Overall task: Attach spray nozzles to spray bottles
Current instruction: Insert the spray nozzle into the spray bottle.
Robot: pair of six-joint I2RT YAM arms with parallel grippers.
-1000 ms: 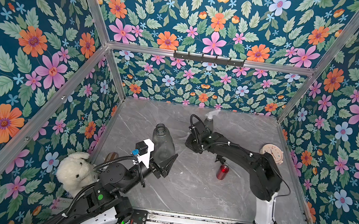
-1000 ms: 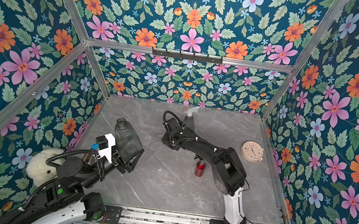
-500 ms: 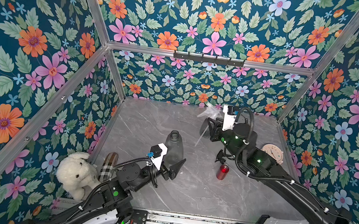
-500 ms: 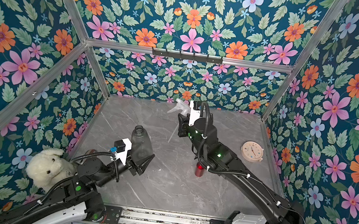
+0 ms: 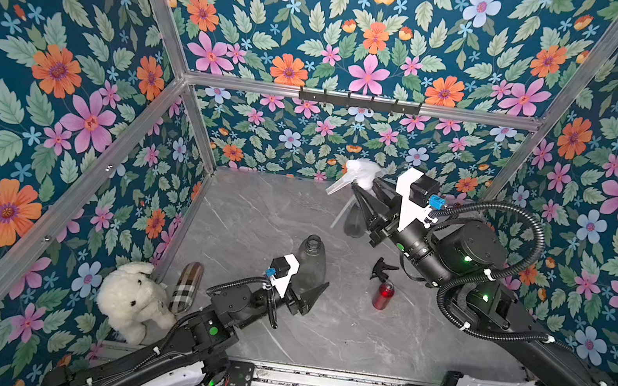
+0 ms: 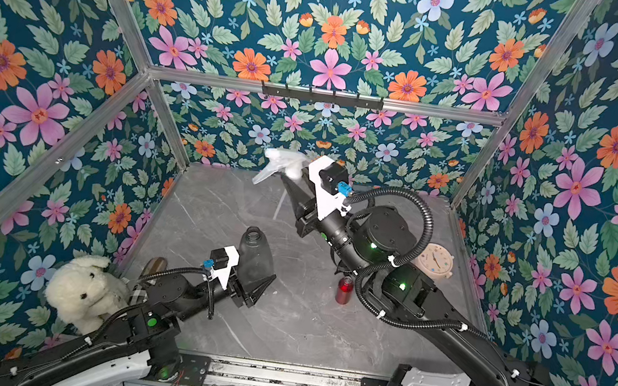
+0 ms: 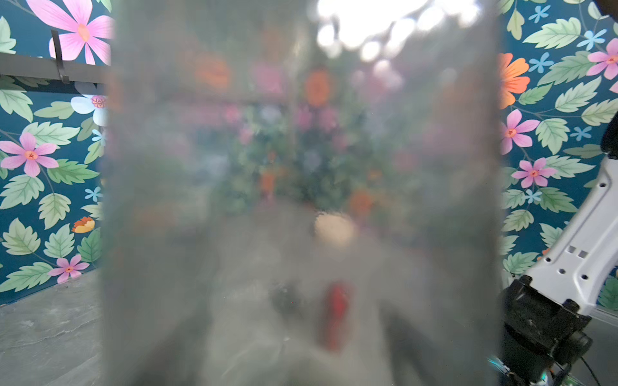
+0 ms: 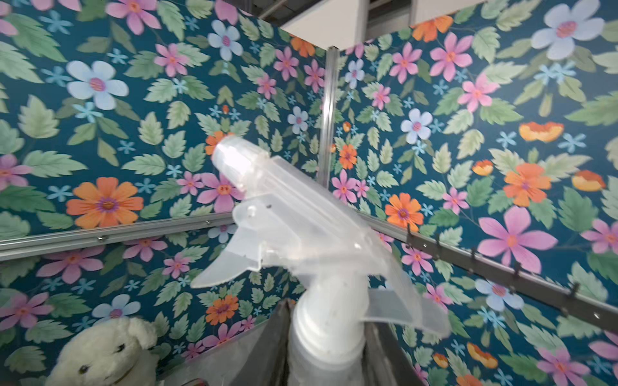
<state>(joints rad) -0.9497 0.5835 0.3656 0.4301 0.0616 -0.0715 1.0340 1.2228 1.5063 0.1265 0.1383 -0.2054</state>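
Right gripper (image 5: 367,190): jaws clamped on the collar of a translucent whitish-clear plastic trigger nozzle (image 5: 357,171). I hold it high, near the back wall, and its thin dip tube (image 5: 340,215) hangs free. The right wrist view agrees: the collar sits between the fingers (image 8: 272,341), spout pointing away.

Left gripper (image 5: 305,280): jaws closed around the lower body of a translucent smoky-grey, pear-shaped plastic bottle (image 5: 312,258). It is upright with an open neck, and fills the left wrist view as a blur.

Further out, a slim metallic red cylinder bottle (image 5: 383,294) stands on the grey marbled tabletop (image 5: 255,211). A small black trigger nozzle (image 5: 383,267) lies just beside it. A white plush toy (image 5: 132,296) and a plaid oblong case (image 5: 185,287) sit at the left edge.
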